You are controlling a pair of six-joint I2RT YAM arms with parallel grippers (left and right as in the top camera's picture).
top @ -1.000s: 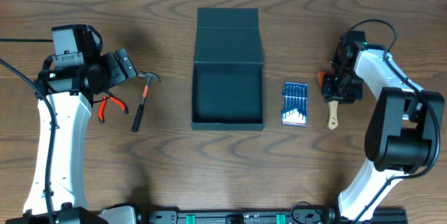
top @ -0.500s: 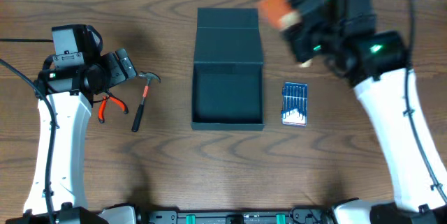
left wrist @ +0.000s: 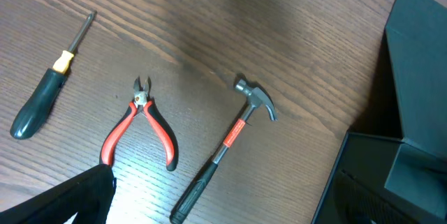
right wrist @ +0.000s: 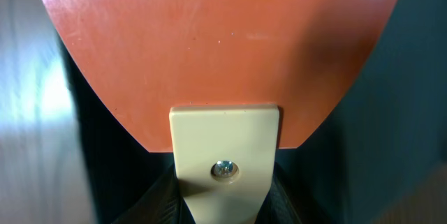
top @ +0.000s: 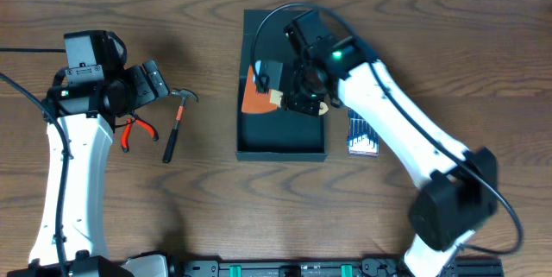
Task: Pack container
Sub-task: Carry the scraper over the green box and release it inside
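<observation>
over the open container, the right jaws grip an orange scraper.

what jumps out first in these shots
The orange flat-bladed scraper with a cream handle stands out, pinched in the right gripper over the open dark teal cardboard box at the table's middle. Next come the steel hammer with a black-and-red handle and the red-handled pliers, lying on the wood left of the box.
</observation>
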